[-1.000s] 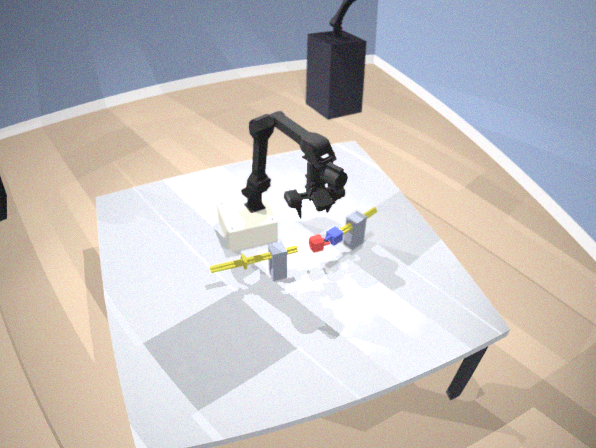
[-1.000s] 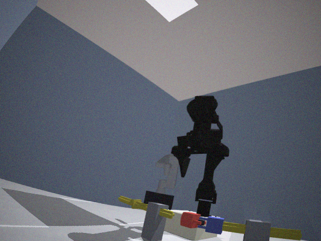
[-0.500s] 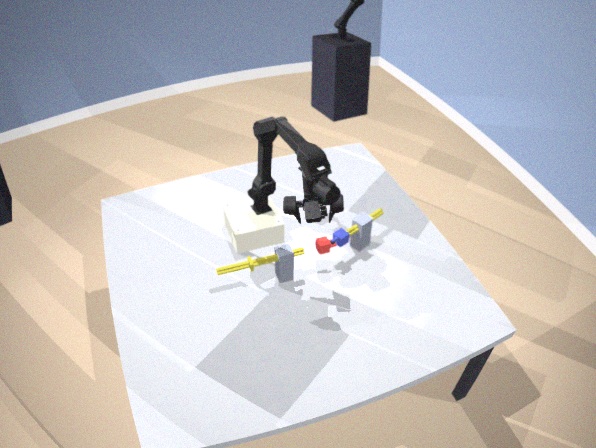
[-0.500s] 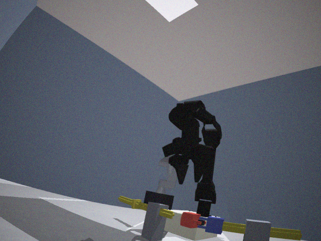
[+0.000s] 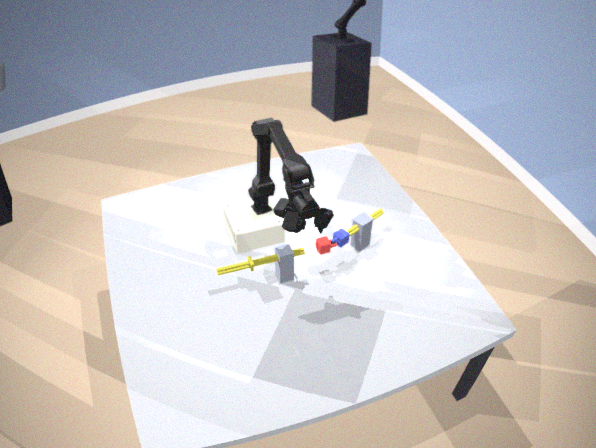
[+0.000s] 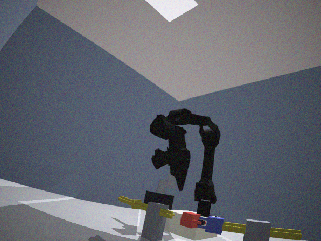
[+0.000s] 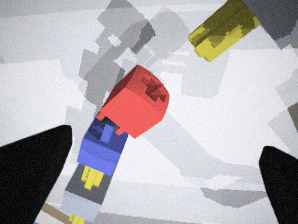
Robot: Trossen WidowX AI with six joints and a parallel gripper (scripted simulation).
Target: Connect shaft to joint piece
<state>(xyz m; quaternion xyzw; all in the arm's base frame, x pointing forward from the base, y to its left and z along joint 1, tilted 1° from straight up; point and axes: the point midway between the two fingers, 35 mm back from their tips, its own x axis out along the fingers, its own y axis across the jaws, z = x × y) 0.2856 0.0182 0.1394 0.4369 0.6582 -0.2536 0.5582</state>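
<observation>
The first yellow shaft (image 5: 354,230) (image 6: 234,227) is held in a grey block (image 5: 362,235) (image 6: 257,229) and carries a blue hinge part (image 5: 341,237) (image 6: 215,225) (image 7: 97,152). The red joint piece (image 5: 323,245) (image 6: 190,220) (image 7: 131,107) is hinged to it; in the wrist view its opening faces roughly toward the near end of the second yellow shaft (image 5: 265,260) (image 6: 167,213) (image 7: 225,32), with a gap between. The second shaft passes through the other grey block (image 5: 285,267) (image 6: 154,221). My gripper (image 5: 308,230) (image 7: 166,144) is open and empty above the joint piece, touching nothing.
The second shaft has a raised crosspiece (image 5: 251,263) (image 6: 136,204) on its outer part. The cream arm base (image 5: 257,236) stands behind the blocks on the white table (image 5: 200,350). A black pedestal (image 5: 341,77) with another arm stands beyond the table.
</observation>
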